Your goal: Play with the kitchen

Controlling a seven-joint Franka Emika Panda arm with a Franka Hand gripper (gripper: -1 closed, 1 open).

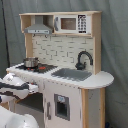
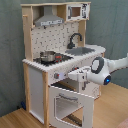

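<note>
Soft, even lighting; mild overall blur

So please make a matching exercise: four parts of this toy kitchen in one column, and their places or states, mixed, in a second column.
Column 1:
1. pot
2. faucet
3. microwave
4. oven door

Column 2:
A. hanging open at the front
B. on the top shelf beside the hood
C. on the stovetop
D. at the back of the sink

Pairs: 1-C, 2-D, 3-B, 4-A
</note>
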